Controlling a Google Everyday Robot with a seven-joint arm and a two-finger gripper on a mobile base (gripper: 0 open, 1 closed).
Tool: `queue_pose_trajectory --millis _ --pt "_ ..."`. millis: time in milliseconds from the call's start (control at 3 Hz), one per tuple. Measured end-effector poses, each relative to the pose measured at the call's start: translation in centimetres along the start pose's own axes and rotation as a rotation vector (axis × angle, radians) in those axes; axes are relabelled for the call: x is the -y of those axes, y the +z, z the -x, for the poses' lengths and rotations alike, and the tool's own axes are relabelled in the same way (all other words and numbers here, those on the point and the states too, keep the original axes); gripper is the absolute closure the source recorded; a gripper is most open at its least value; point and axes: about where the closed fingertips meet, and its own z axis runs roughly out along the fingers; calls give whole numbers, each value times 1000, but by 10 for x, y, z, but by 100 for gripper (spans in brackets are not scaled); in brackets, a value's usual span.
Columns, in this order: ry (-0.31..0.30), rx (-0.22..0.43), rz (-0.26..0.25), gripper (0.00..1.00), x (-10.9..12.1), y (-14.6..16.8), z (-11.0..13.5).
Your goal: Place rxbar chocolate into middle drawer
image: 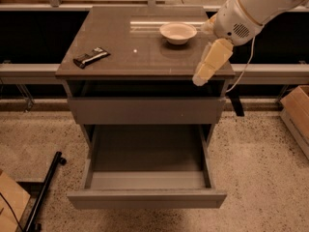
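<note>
The rxbar chocolate (91, 57), a flat black bar with white lettering, lies on the left part of the brown cabinet top (140, 62). The middle drawer (147, 198) is pulled out wide below, and its grey tray is empty. The like grey drawer front (145, 110) above it is shut. My gripper (207, 66) hangs from the white arm over the right front corner of the cabinet top, far right of the bar and holding nothing that I can see.
A white bowl (178, 32) stands at the back right of the top, just left of the arm. A cardboard box (297, 112) is on the floor at right. A black pole (46, 190) and more cardboard (9, 204) lie at the lower left.
</note>
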Motion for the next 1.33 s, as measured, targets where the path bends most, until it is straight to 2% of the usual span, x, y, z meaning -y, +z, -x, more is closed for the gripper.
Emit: queue_pose_trajectory --millis 333,667,1000,1333 --pt "0 0 0 0 0 0 0" --pt "31 23 20 0 -8 16 3" --pt "20 109 62 0 -3 57 30" --pt "19 196 101 0 16 110 62"
